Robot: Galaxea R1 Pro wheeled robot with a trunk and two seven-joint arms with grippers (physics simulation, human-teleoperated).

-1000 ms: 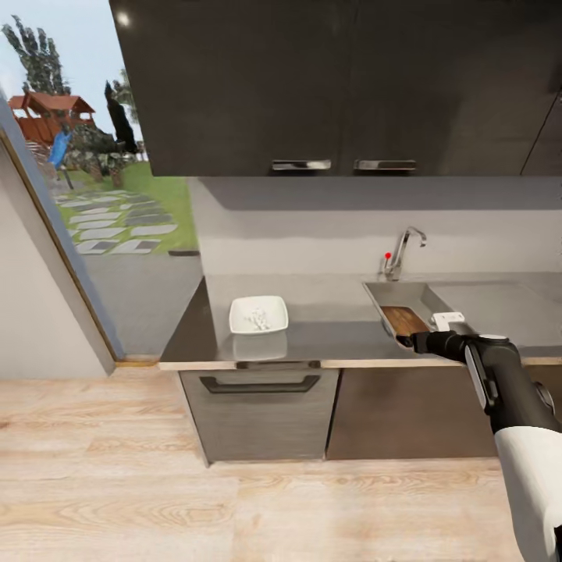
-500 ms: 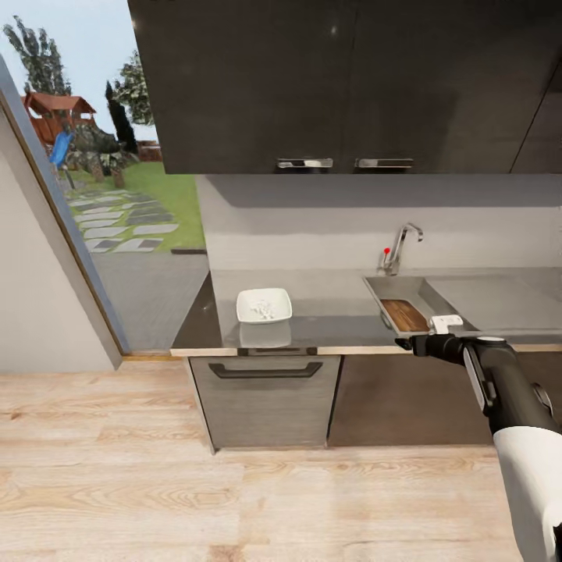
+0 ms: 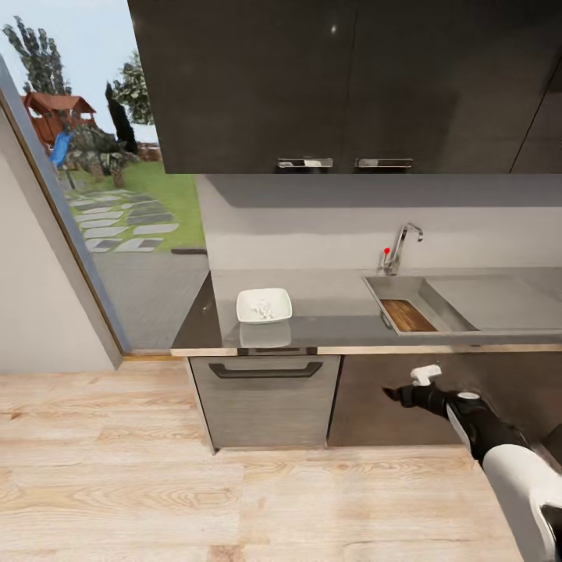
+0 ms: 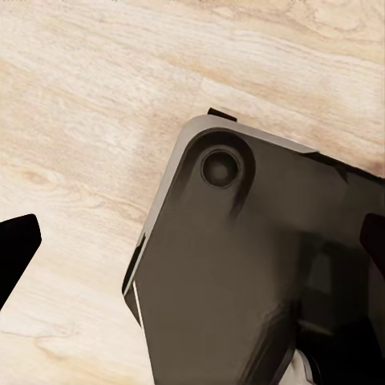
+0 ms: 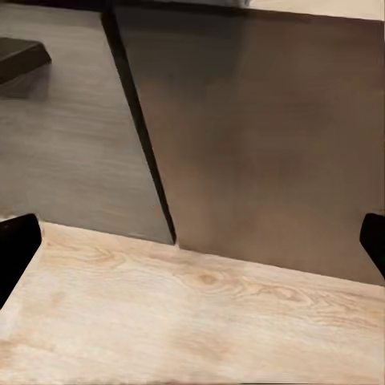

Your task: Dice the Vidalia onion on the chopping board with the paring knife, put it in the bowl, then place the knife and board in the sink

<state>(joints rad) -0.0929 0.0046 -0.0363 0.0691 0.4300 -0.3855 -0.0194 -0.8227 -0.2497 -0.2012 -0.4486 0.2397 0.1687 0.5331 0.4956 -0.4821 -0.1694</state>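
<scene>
The dark brown chopping board [image 3: 407,315] lies inside the grey sink [image 3: 373,292], below the chrome tap [image 3: 400,248] with its red knob. The white bowl [image 3: 264,304] stands on the countertop [image 3: 332,316] to the left, with pale diced onion pieces in it. The paring knife is hidden from me. My right gripper [image 3: 393,394] hangs low in front of the dark cabinet doors, below the counter edge, open and empty; its fingertips [image 5: 16,249] stand far apart. My left gripper [image 4: 192,249] is open too, over my own dark base and the wooden floor.
Dark wall cabinets [image 3: 336,78] hang above the counter. A grey drawer front with a handle [image 3: 265,370] sits under the bowl. A glass wall [image 3: 94,234] to the garden is at the left. Light wooden floor [image 3: 195,499] stretches before the cabinets.
The right arm has dropped from the sink's front edge to below the counter, leaving the board in the sink. Earlier the camera backed away a little.
</scene>
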